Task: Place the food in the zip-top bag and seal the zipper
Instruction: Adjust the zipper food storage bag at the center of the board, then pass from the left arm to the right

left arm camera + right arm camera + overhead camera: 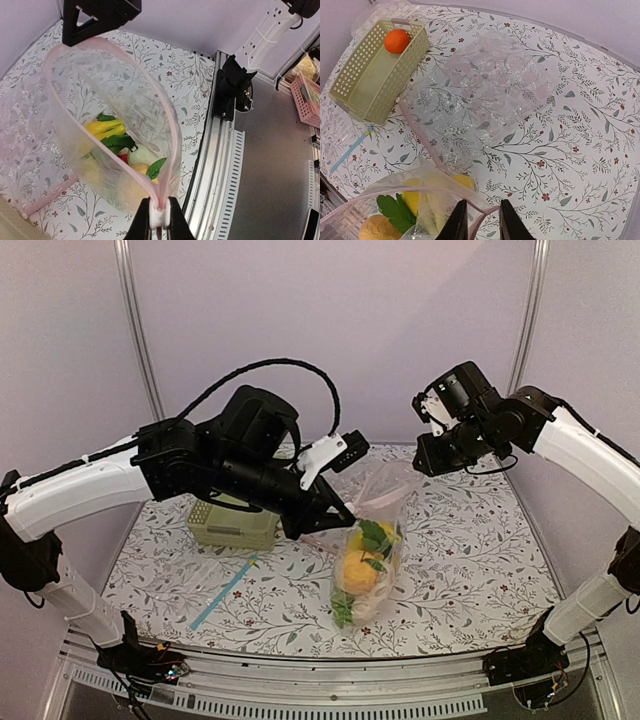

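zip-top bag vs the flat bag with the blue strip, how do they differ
The zip-top bag hangs upright, pinched in the jaws of the left gripper; the blue-strip bag lies flat on the table. The zip-top bag holds food; the blue-strip bag looks empty. The zip-top bag's zipper is pale pink and gaping; the blue-strip bag's strip is blue and straight. Both are clear plastic.
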Available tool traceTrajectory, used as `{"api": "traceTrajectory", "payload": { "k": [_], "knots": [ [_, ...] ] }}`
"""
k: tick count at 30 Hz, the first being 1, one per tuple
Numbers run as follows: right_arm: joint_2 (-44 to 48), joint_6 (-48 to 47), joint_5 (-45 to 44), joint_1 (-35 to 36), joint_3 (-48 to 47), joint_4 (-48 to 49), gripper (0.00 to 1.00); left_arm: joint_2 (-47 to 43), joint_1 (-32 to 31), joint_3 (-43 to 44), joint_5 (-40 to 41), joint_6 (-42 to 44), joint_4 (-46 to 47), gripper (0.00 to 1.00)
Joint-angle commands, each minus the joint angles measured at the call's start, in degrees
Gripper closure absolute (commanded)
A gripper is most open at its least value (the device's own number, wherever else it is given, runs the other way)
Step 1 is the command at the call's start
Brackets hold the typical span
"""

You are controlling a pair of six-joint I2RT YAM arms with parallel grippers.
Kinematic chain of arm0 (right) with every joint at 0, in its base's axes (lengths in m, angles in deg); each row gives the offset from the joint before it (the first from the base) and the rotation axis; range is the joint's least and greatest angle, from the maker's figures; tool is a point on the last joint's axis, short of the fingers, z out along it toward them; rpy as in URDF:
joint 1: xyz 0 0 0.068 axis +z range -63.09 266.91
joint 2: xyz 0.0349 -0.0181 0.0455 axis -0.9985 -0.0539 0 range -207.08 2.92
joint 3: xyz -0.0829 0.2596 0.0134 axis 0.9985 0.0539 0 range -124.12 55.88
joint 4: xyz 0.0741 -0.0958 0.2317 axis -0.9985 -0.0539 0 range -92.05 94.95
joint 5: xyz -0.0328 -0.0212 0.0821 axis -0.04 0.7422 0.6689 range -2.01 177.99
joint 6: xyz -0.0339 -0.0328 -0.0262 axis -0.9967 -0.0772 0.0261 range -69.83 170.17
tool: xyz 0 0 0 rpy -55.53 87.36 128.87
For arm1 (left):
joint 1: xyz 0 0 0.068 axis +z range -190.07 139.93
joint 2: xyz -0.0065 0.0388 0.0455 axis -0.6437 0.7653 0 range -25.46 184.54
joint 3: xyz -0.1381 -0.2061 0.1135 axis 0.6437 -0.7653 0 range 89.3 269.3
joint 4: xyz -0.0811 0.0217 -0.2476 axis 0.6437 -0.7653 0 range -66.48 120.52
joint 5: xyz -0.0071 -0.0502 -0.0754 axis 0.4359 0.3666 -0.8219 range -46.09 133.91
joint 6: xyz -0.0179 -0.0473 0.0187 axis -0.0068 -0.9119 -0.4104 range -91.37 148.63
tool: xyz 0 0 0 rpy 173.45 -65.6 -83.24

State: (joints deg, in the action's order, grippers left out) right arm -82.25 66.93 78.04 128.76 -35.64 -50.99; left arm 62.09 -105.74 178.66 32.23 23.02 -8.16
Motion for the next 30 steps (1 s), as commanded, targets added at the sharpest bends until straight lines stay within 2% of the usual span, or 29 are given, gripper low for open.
{"api": "traceTrajectory", "payload": {
  "k": [1, 3, 6, 20, 23, 25, 28, 30],
  "knots": [
    [-0.8, 0.7, -0.2, -1.1, -1.4, -0.4, 0.86, -2.3, -1.0, 0.6, 1.8, -0.1, -1.2, 1.00],
    [-0.5, 0.9, -0.4, -1.1, -1.3, -0.2, 0.94, -2.6, -1.1, 0.3, 3.3, -0.5, -1.3, 1.00],
    [0.4, 1.2, -1.5, -1.1, -1.4, 0.2, 1.00, -3.2, -1.1, -0.4, 4.9, -1.0, -1.2, 1.00],
    [8.2, 2.1, -8.0, -1.1, -3.5, 0.2, 1.00, -6.2, -1.0, -2.6, 7.7, -0.2, 0.4, 1.00],
    [9.7, 0.9, -3.7, -1.1, -2.1, 0.9, 1.00, -6.2, -1.0, -3.4, 7.4, -0.5, 0.6, 1.00],
    [11.2, -1.4, 1.7, -1.1, 0.7, 3.4, 0.90, -6.2, -1.0, -3.9, 7.0, -0.6, 0.7, 1.00],
    [14.8, -4.3, 8.7, -1.1, 5.8, 7.1, 0.62, -6.2, -0.9, -4.3, 7.1, -0.6, 0.7, 1.00],
    [17.2, -5.3, 13.5, -1.1, 8.5, 9.1, 0.47, -6.2, -0.9, -4.2, 7.4, -0.8, 0.4, 1.00]
  ]
}}
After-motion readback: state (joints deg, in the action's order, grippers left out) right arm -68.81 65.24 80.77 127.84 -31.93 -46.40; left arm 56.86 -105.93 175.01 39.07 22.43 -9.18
